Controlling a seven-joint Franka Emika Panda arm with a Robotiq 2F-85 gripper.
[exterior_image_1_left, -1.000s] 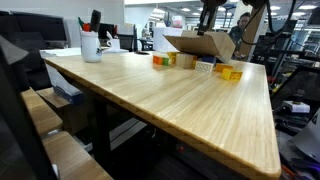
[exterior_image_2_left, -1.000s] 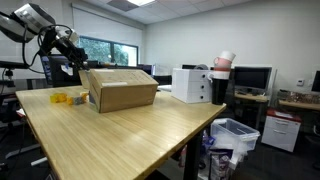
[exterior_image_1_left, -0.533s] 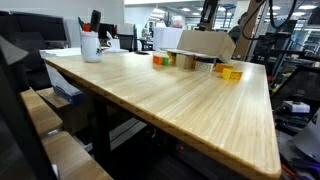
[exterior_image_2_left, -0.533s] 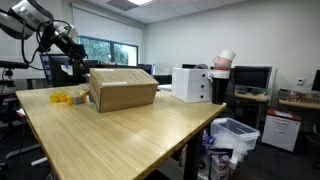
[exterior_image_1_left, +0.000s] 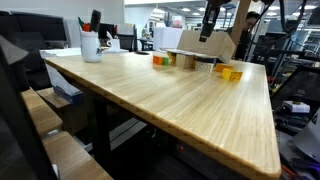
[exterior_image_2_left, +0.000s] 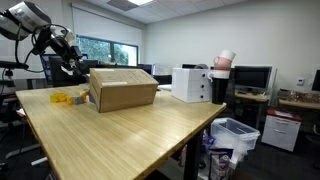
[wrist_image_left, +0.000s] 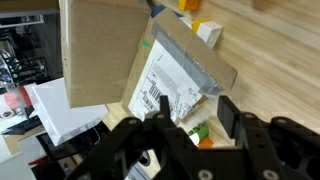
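Open-plan office lab: long pale wooden worktop (exterior_image_1_left: 170, 95) with a brown cardboard box (exterior_image_1_left: 205, 42) near its far edge.
Black robot claw (exterior_image_1_left: 208, 22) hangs in the air close above the box, apart from it, with its fingers spread and released (the wrist view shows the gap between them). In that view a box flap stands open beside a white printed label (wrist_image_left: 160, 92). A small yellow block (exterior_image_1_left: 229, 71) lies just beside the box toward the far corner, and orange and green blocks (exterior_image_1_left: 160, 60) lie on its other side. A white mug of pens (exterior_image_1_left: 91, 46) stands by the opposite long edge, well apart.
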